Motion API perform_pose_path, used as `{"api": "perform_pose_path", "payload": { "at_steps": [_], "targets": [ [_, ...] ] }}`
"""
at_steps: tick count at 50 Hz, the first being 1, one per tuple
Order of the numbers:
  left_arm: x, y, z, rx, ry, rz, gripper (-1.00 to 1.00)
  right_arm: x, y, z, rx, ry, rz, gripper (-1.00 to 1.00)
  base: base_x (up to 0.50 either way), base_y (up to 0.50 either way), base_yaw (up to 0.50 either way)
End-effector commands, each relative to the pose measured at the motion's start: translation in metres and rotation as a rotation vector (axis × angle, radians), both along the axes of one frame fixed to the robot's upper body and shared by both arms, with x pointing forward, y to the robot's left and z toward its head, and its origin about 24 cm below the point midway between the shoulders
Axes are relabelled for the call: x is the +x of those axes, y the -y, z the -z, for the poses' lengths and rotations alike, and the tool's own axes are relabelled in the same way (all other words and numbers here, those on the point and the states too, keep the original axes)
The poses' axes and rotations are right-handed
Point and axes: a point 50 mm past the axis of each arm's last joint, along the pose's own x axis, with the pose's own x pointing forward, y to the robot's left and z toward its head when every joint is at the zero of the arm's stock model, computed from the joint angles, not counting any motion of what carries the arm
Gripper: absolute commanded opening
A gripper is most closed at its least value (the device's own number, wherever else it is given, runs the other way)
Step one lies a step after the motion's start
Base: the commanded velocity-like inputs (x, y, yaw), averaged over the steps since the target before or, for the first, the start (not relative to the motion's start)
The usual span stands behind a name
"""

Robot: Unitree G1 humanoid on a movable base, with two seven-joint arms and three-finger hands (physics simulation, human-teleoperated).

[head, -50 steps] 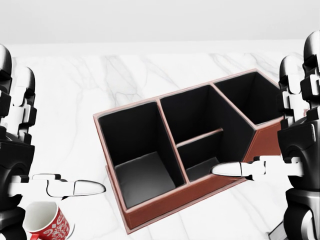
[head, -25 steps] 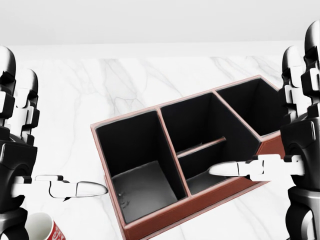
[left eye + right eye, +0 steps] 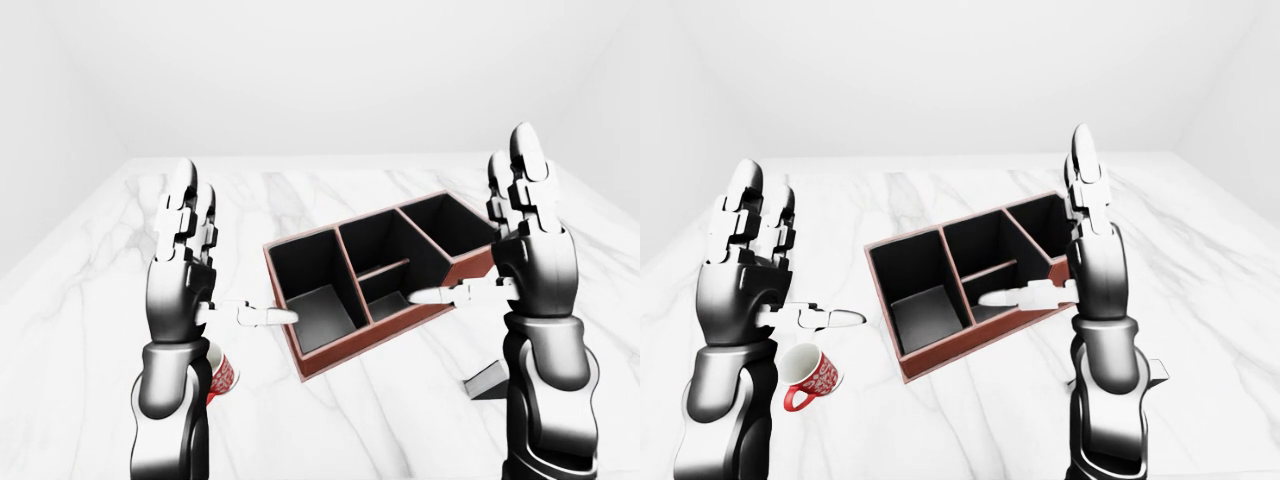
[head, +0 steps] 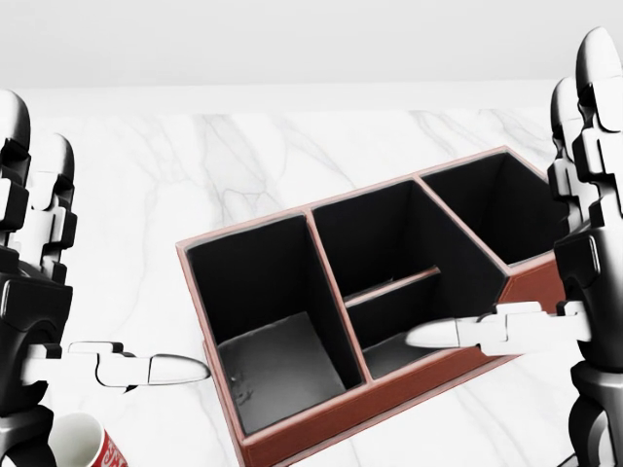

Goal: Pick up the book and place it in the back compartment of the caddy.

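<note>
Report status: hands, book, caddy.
Left hand open, right hand open, both raised, empty. Brown leather caddy with black compartments between them. Book not identifiable. Red-patterned white mug beside left arm.

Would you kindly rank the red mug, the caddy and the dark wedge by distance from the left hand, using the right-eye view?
From the left hand:
1. Red mug, just below the hand, at lower left.
2. Caddy, to the right, mid-table; its near corner stands beyond the outstretched thumb.
3. Dark wedge, far right, mostly hidden behind the right arm.
</note>
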Motion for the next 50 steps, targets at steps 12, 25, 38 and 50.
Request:
{"api": "perform_pose_path", "payload": {
  "at_steps": [12,25,38,50],
  "targets": [
    [0.000,0.000,0.002,0.001,-0.008,0.000,0.98,-0.012,-0.003,-0.018,-0.179,0.067,0.020,1.00,0.00,0.00,0.00],
    [0.000,0.001,0.001,0.005,-0.005,0.004,0.98,-0.021,-0.008,-0.024,-0.483,0.033,0.099,1.00,0.00,0.00,0.00],
    [0.000,0.001,0.001,0.005,-0.007,0.005,0.98,-0.021,-0.006,-0.022,-0.523,0.005,0.127,1.00,0.00,0.00,0.00],
    [0.000,0.002,0.002,0.005,-0.012,0.005,0.98,-0.021,-0.003,-0.020,-0.579,-0.035,0.147,1.00,0.00,0.00,0.00]
  ]
}}
